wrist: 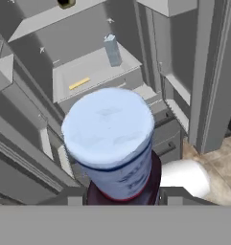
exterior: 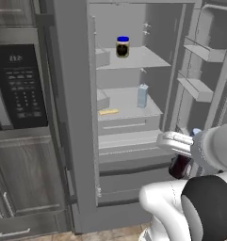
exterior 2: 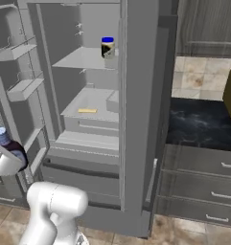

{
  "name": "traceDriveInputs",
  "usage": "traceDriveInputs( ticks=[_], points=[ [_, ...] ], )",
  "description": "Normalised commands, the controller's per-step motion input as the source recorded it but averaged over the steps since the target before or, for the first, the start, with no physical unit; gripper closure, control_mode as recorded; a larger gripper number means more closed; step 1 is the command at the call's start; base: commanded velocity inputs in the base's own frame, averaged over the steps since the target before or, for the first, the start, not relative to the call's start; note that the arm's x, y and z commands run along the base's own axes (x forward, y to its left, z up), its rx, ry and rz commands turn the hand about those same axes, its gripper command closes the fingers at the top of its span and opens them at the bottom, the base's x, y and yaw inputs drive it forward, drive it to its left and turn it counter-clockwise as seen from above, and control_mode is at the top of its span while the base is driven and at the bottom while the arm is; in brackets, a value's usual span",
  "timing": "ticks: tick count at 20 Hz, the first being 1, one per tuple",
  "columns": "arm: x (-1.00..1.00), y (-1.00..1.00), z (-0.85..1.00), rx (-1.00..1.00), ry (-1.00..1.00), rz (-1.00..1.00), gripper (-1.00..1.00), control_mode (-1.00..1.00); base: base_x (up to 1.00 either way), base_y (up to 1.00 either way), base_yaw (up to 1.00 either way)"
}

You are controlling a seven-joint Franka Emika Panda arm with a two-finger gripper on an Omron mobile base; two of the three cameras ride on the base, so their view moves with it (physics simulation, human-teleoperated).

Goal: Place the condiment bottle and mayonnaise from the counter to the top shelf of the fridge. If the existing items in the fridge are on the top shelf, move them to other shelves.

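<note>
Low before the open fridge (exterior: 77,117), the fingers (wrist: 118,197) are clamped on the condiment bottle (wrist: 112,143), well below the top shelf (exterior: 143,59) where the mayonnaise (exterior: 123,47) stands, so a careless lift could knock it.

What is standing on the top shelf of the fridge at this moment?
On the top shelf only the mayonnaise stands, near its middle. The shelf's left end is partly covered by the fridge frame, but the right base view shows that corner bare.

No readable text — microwave panel (exterior: 19,84) blurred.
</note>
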Motion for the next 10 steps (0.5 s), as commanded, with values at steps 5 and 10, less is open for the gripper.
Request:
traceDriveInputs(
  ticks=[5, 10],
  points=[
    [0.0, 0.0, 0.0, 0.0, 0.0, 0.0, 1.0, 1.0, 0.77, 0.04, 0.0],
    [0.0, 0.0, 0.0, 0.0, 0.0, 0.0, 1.0, 1.0, 0.71, 0.0, 0.0]
  ],
)
